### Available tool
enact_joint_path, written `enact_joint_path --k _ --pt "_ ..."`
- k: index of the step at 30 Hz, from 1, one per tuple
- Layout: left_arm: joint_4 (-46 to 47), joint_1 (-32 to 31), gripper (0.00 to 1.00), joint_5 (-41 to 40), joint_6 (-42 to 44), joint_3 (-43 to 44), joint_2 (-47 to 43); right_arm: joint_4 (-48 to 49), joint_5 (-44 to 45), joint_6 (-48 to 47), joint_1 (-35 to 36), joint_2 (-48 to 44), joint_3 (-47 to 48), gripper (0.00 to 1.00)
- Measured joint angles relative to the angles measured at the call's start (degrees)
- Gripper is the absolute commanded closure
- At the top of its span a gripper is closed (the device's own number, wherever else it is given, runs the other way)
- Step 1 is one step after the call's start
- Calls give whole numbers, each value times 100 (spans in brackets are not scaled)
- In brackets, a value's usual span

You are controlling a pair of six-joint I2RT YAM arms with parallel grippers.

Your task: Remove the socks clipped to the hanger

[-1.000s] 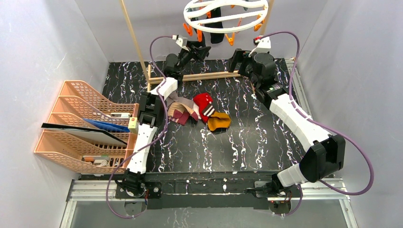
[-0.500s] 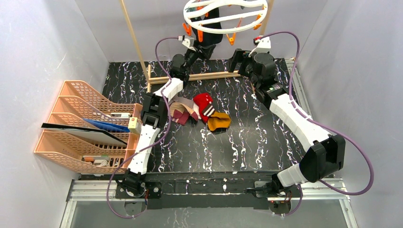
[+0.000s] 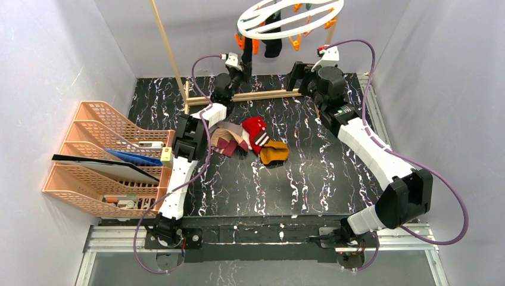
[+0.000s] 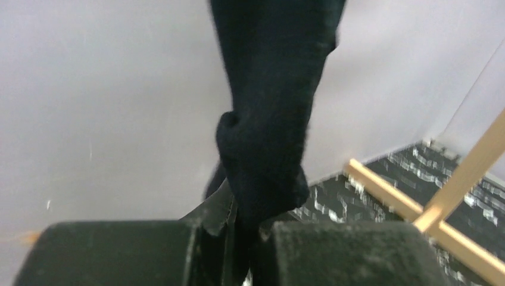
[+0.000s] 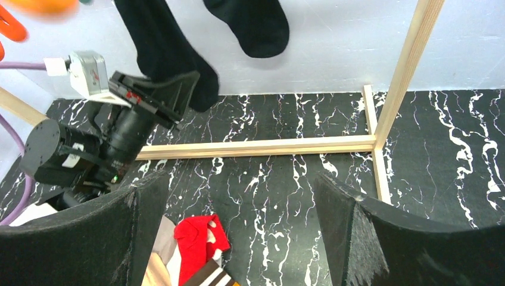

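Observation:
The white ring hanger [image 3: 290, 16] hangs tilted at the back, with orange clothespins under it. Two black socks stay clipped to it. My left gripper [image 3: 243, 65] is raised under the ring and shut on the toe of the left black sock [image 3: 247, 49]. In the left wrist view that sock [image 4: 268, 89] runs down between the closed jaws [image 4: 253, 250]. The other black sock [image 3: 273, 45] hangs free. My right gripper [image 5: 238, 185] is open and empty, facing the left gripper [image 5: 172, 89] and both socks [image 5: 164, 42], [image 5: 250, 21]. Several loose socks, red [image 3: 255, 127] and mustard [image 3: 274, 153] among them, lie on the table.
The wooden rack frame [image 3: 262, 95] crosses the back of the table, with an upright post [image 3: 167, 44] at the left and another [image 5: 408, 65] at the right. Orange stacked trays [image 3: 101, 161] with papers stand at the left wall.
My left gripper has lowered to the left black sock and shut on its toe. The ring has swung and tilted towards the right. The right arm has stayed put.

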Motion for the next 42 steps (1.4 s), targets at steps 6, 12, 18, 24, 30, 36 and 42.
enact_joint_path --k 6,12,18,24,30,36,42 --pt "181 -4 100 -146 428 -2529 -1449 11 -28 17 9 -2 -74 1" --pt "369 -22 100 -514 706 -4741 -3644 13 -24 44 138 -2 -85 1" --pt "643 -157 100 -857 1029 -6161 -5490 188 87 52 636 -203 -302 1" --pt "417 -529 100 -1027 1285 -7355 -6758 413 282 -48 1279 -658 -581 1" --pt "-179 -949 100 -1141 1513 -7816 -7689 708 610 -245 1884 -964 -623 1" --pt "-468 -1338 100 -1213 1510 -8135 -8070 815 861 -448 2240 -977 -627 1" --pt "-706 -1445 100 -1252 1447 -8360 -8170 1005 990 -654 2249 -977 -645 1"
